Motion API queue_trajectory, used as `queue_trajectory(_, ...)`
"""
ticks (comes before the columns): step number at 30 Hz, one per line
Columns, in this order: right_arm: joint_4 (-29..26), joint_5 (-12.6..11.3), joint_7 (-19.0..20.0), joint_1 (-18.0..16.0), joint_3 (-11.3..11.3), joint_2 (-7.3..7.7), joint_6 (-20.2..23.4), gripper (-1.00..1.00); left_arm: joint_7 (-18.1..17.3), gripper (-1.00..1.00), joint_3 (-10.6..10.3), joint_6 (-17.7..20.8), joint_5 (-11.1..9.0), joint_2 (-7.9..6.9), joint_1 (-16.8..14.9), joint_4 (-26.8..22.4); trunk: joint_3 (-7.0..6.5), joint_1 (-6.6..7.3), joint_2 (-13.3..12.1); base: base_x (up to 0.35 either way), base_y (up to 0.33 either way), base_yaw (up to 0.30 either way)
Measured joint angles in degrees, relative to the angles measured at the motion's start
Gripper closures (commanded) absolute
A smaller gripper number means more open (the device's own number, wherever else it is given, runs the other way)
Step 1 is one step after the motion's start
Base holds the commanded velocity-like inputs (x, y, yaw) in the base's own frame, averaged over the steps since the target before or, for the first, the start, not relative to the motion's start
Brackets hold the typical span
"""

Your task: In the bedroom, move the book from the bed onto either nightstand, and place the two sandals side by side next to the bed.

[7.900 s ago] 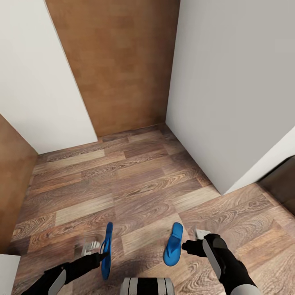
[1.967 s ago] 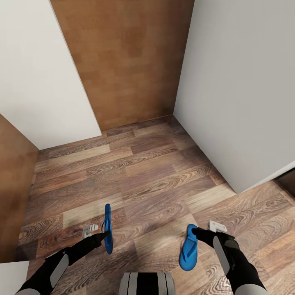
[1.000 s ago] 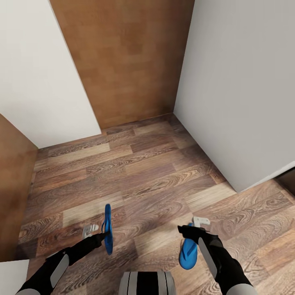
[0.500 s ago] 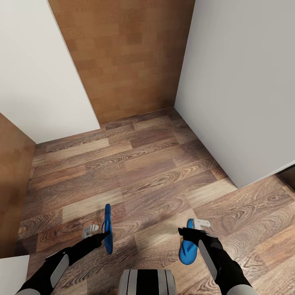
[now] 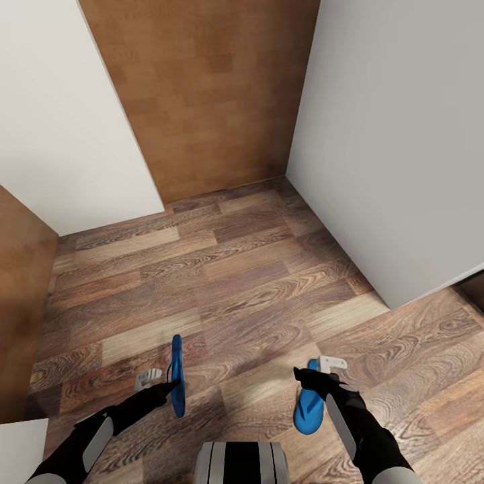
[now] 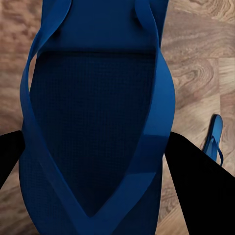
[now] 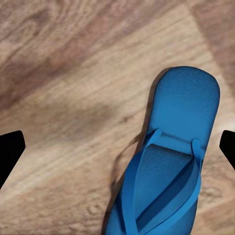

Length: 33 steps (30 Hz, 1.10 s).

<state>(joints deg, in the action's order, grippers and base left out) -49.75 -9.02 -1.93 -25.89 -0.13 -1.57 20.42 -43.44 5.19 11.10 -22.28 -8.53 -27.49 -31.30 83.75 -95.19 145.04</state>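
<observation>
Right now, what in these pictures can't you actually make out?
- Right sandal: in the head view its heel end sits behind the right gripper; in the right wrist view its toe is cut by the edge.
- Left sandal: seen edge-on in the head view; cropped in the left wrist view.
- Left gripper: contact with the sandal unclear.

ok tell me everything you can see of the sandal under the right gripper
The right sandal is a bright blue flip-flop with a textured sole and thin blue Y-straps. It lies flat, straps up, on the wood-plank floor. The right gripper hovers open over its rounded end, fingers apart on either side in the right wrist view, not gripping it.
</observation>
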Motion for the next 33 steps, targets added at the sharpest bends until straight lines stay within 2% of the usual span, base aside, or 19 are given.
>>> queue_trajectory(9,0.4,0.0,-0.05,-0.02,-0.32,0.01,-0.03,-1.0,0.01,1.0,0.0,0.0,0.0,0.0,0.0,0.0,0.0,0.0,0.0,0.0,0.0,0.0)
queue_trajectory(16,2.3,0.2,-0.31,-0.02,-2.88,0.03,-0.11,-1.0,0.0,1.0,0.0,0.0,0.0,0.0,0.0,0.0,0.0,0.0,0.0,0.0,0.0,0.0)
queue_trajectory(19,2.45,0.27,-2.24,-0.03,-3.13,0.02,-0.1,-1.0,0.0,1.0,0.0,0.0,0.0,0.0,0.0,0.0,0.0,0.0,0.0,0.0,0.0,0.0)
queue_trajectory(20,2.56,0.31,-6.17,0.0,-3.11,0.01,-0.06,-1.0,0.0,1.0,0.0,0.0,0.0,0.0,0.0,0.0,0.0,0.0,0.0,0.0,0.0,0.0)
queue_trajectory(21,2.56,0.27,-6.84,0.01,-3.1,0.01,-0.06,-1.0,0.0,1.0,0.0,0.0,0.0,0.0,0.0,0.0,0.0,0.0,0.0,0.0,0.0,0.0)
queue_trajectory(33,2.6,-0.12,-8.98,0.0,-3.07,0.02,-0.05,-1.0,0.0,1.0,0.07,0.0,0.0,0.0,0.0,0.0,0.0,0.0,0.0,0.0,0.0,0.0)
